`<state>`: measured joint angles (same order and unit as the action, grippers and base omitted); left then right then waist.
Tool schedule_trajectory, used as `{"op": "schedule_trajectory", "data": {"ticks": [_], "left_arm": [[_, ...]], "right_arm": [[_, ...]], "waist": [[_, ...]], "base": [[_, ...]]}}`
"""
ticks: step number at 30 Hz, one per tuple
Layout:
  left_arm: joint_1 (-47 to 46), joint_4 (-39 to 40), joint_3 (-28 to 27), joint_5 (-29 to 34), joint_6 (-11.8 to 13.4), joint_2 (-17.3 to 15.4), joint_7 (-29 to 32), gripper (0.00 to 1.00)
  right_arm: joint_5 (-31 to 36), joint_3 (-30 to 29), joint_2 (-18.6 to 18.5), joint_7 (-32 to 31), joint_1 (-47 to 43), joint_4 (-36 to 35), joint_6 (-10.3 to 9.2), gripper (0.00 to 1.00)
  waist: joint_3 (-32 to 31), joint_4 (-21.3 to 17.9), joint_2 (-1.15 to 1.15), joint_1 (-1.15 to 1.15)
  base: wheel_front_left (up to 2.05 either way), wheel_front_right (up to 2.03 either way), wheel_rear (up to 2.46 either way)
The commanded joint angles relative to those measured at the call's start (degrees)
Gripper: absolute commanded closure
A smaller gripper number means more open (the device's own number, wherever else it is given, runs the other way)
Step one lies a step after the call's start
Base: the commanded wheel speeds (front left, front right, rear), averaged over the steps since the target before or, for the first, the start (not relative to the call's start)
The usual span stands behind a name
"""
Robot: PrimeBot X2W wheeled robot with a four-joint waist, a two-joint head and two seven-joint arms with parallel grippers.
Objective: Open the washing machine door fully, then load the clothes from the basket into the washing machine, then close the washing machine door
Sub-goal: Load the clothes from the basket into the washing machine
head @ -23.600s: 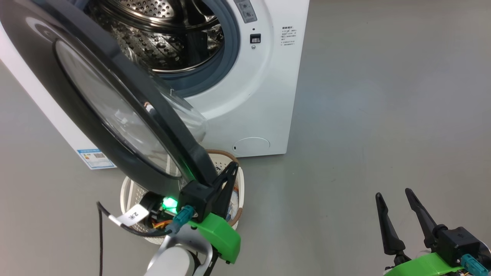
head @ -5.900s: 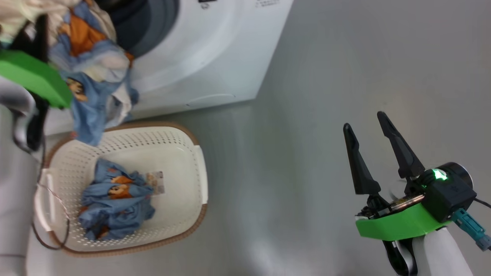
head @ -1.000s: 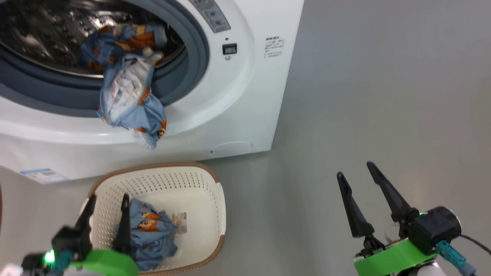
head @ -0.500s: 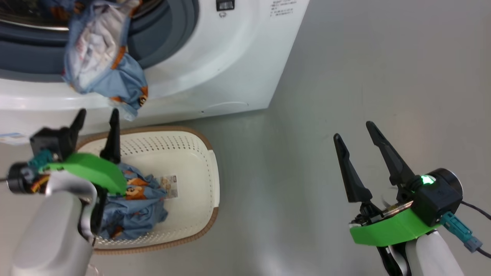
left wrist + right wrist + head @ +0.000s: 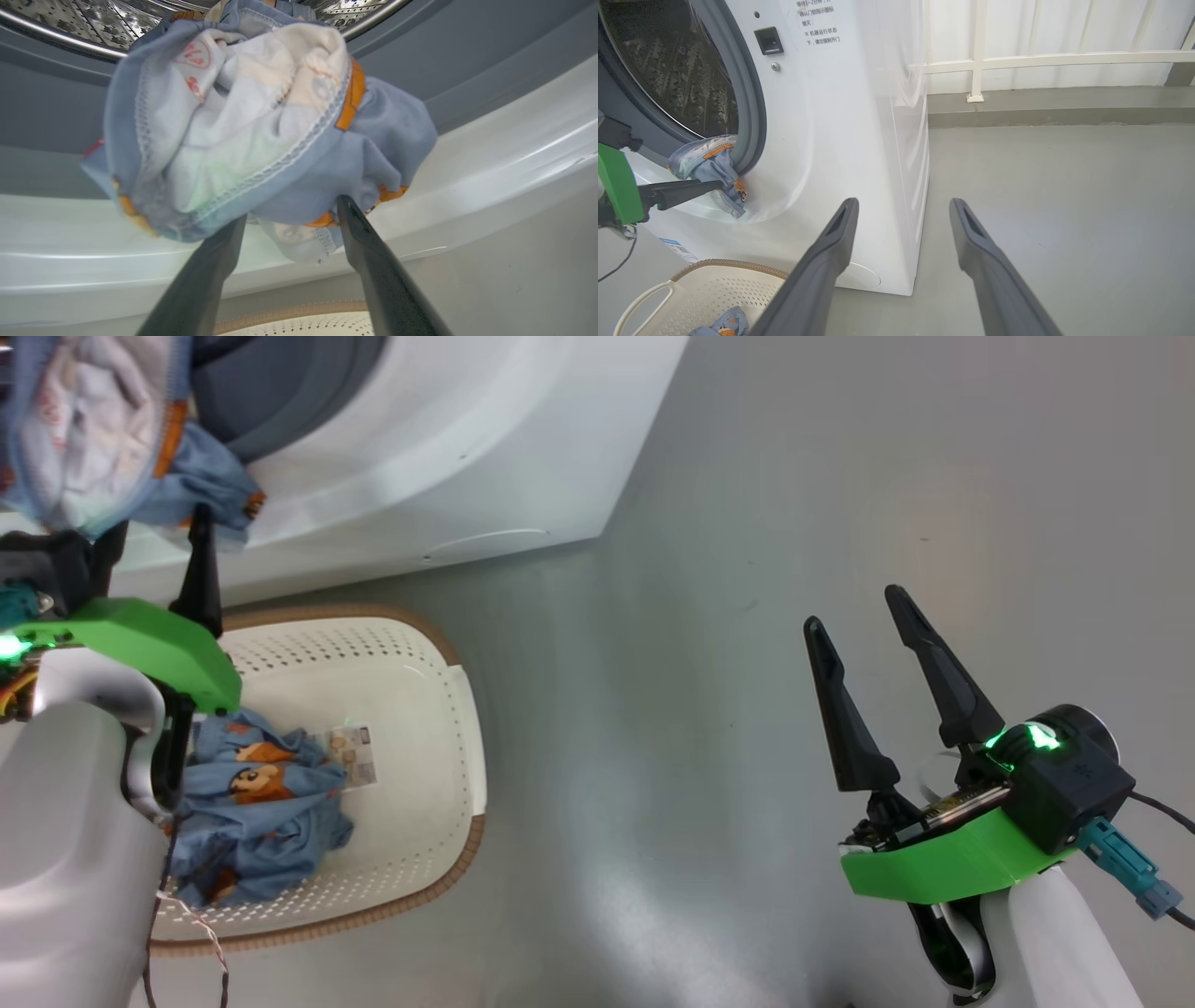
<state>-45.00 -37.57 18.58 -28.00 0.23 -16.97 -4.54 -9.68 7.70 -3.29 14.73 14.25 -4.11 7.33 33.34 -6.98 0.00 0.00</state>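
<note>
Note left gripper now raised from the basket to the washing machine opening, jaws spread, apparently touching overhanging clothes, light blue with cream lining, low on the gasket. Close there; push fully into drum. Keep right gripper spread, empty, right of machine.

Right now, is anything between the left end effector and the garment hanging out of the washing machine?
Nothing visible. The open left end effector points straight at the hanging garment, fingertips at its lower edge, where it drapes over the washing machine rim.
</note>
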Motion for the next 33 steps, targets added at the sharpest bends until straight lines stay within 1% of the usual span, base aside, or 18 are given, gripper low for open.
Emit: {"op": "schedule_trajectory", "data": {"ticks": [1, 2, 3, 4, 5, 11, 14, 17, 20, 22, 29, 33], "left_arm": [[-1.31, 0.38, -1.80, -0.32, -0.20, -2.58, 0.00, 0.00], [-1.70, -0.11, -1.82, -0.38, -0.21, -2.59, -0.01, 0.13], [-2.02, -0.57, -1.76, -0.38, -0.25, -2.62, 0.04, 0.55], [-2.30, -0.94, -1.71, -0.50, -0.41, -2.59, 0.09, 0.88], [-2.53, -1.28, -1.59, -0.52, -0.55, -2.60, 0.23, 1.00], [-2.42, -1.56, -0.73, -0.48, -0.80, -2.61, 0.81, 1.00], [-1.33, 0.07, -0.14, -0.61, -1.13, -2.94, 2.00, 1.00], [0.35, 3.25, 0.36, -0.73, -1.26, -4.08, 4.11, 1.00], [2.50, 8.15, 0.29, -1.07, -1.06, -6.01, 6.52, 1.00], [4.26, 12.46, -0.10, -1.20, -0.48, -7.76, 7.99, 1.00], [8.78, 29.65, -3.70, -2.01, 3.02, -14.08, 12.92, 1.00], [8.05, 35.62, -5.42, -1.82, 4.51, -17.37, 16.55, 1.00]], "right_arm": [[-0.37, 1.53, 0.38, 0.27, 0.13, -1.28, 0.16, 0.00], [-0.61, 1.57, 0.39, 0.27, 0.23, -1.29, 0.16, 0.00], [-0.81, 1.59, 0.39, 0.27, 0.31, -1.31, 0.16, 0.00], [-0.98, 1.56, 0.39, 0.27, 0.39, -1.31, 0.16, 0.00], [-1.12, 1.51, 0.40, 0.27, 0.44, -1.31, 0.16, 0.00], [-1.48, 1.05, 0.40, 0.27, 0.36, -1.28, 0.16, 0.00], [-1.41, 0.80, 0.40, 0.27, 0.22, -1.39, 0.16, 0.00], [-1.20, 0.60, 0.41, 0.27, 0.02, -1.49, 0.16, 0.00], [-1.01, 0.38, 0.41, 0.27, -0.16, -1.47, 0.16, 0.00], [-0.97, 0.36, 0.41, 0.27, -0.36, -1.48, 0.16, 0.00], [-0.92, 0.54, 0.41, 0.27, -0.91, -1.67, 0.16, 0.00], [-1.00, 1.13, 0.41, 0.27, -0.79, -1.76, 0.16, 0.00]], "waist": [[0.71, -0.79, 0.00, 0.00], [0.81, -0.90, 0.00, 0.00], [0.90, -0.99, 0.00, 0.00], [0.98, -1.07, 0.00, 0.00], [1.04, -1.11, 0.00, 0.00], [1.03, -0.90, 0.00, 0.00], [0.85, -0.52, 0.00, 0.00], [0.66, -0.04, 0.00, 0.00], [0.40, 0.50, 0.00, 0.00], [0.17, 0.78, 0.00, 0.00], [-0.23, 1.33, 0.00, 0.00], [-0.12, 0.78, 0.00, 0.00]], "base": [[0.00, 0.00, 0.00], [0.00, 0.00, 0.00], [0.00, 0.00, 0.00], [0.00, 0.00, 0.00], [0.00, 0.00, 0.00], [0.00, 0.00, 0.00], [0.00, 0.00, 0.00], [0.00, 0.00, 0.00], [0.00, 0.00, 0.00], [0.00, 0.00, 0.00], [0.00, 0.00, 0.00], [0.00, 0.00, 0.00]]}}
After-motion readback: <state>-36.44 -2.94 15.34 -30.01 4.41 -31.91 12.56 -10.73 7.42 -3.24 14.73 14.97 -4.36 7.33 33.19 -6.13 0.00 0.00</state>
